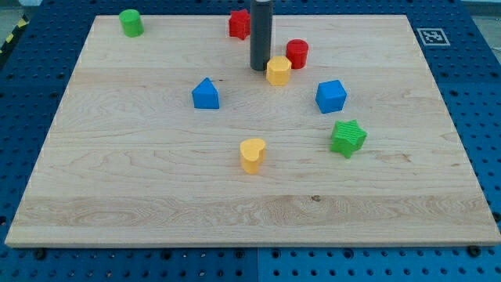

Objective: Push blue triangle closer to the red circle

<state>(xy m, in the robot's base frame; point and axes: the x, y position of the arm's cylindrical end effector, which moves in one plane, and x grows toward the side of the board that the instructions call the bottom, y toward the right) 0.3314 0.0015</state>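
The blue triangle (206, 94) lies left of the board's middle. The red circle (297, 54) stands near the view's top, right of centre. A yellow hexagon block (279, 70) sits just below and left of the red circle, touching or nearly touching it. My tip (259, 68) is down on the board right beside the yellow block's left side, well to the right of and above the blue triangle.
A red block (239, 24) sits behind the rod at the top. A green cylinder (131, 23) is at the top left. A blue cube (330, 96), a green star (347, 138) and a yellow heart (252, 154) lie lower on the wooden board (117, 196).
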